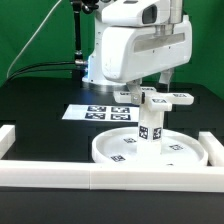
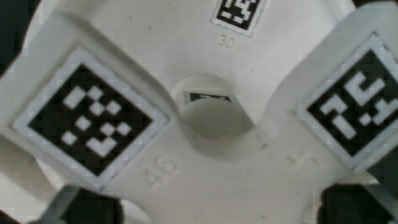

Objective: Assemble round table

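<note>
The large rimmed disc [image 1: 120,152] lies flat on the black table. The short cylinder leg [image 1: 150,126] stands upright in its middle, showing a tag. The cross-shaped piece [image 1: 160,98] sits level on top of the leg. In the wrist view the cross-shaped piece [image 2: 214,60] fills the picture, with a tag on each of the two arms in view and an open notch between them. My gripper [image 1: 151,88] comes down from above onto it. In the wrist view my gripper [image 2: 222,208] has the middle of the cross between its dark fingertips [image 2: 80,206], which sit in the notches between the arms.
The marker board [image 1: 92,113] lies flat behind the disc. Long white border rails [image 1: 100,180] run along the front and both sides. The arm's white body [image 1: 135,45] stands over the back of the table, with cables behind it.
</note>
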`<move>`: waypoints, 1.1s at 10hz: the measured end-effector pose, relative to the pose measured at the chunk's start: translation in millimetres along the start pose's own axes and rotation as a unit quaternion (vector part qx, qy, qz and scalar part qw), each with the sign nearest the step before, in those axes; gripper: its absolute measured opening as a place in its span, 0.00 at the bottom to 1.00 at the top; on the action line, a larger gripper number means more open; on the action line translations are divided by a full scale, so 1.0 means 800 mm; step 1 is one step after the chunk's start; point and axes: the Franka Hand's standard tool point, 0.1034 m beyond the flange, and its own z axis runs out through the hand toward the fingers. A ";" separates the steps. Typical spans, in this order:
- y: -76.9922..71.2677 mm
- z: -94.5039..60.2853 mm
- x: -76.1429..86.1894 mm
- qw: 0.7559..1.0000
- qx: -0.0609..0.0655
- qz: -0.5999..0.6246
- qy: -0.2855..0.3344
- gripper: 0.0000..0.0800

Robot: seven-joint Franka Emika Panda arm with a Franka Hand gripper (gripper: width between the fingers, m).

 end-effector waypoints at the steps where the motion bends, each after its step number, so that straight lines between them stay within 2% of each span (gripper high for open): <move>1: 0.000 0.000 0.000 1.000 0.000 0.009 0.000 0.55; 4: 0.000 0.000 0.000 0.999 0.000 0.043 0.000 0.55; 7: -0.003 0.000 -0.001 0.977 0.006 0.212 0.008 0.55; 10: -0.007 0.000 0.001 0.910 0.020 0.412 0.025 0.55; 11: -0.006 0.000 0.002 0.878 0.021 0.477 0.032 0.55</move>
